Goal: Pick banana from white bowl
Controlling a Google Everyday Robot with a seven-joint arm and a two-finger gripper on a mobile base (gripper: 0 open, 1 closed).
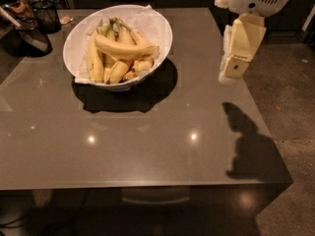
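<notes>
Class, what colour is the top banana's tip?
Brownish banana tip, camera view; gripper hangs right of white bowl.

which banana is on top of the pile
The longest, all-yellow banana, lying crosswise over the others in the white bowl. The gripper hangs right of it, above the table.

i see the cream two-finger gripper (231, 73) hanging over the right edge of the glossy grey square table (147, 146), well apart from the large round white bowl (166, 31). open tabletop runs between them, so the sideways lane is free. the long plump yellow banana (125, 49) lies across the top of the pile, reachable from above. shorter slim bananas (96, 63) crowd beneath it, and the bowl rim rings them all. a dark wire basket (47, 14) stands back left, near the bowl.
</notes>
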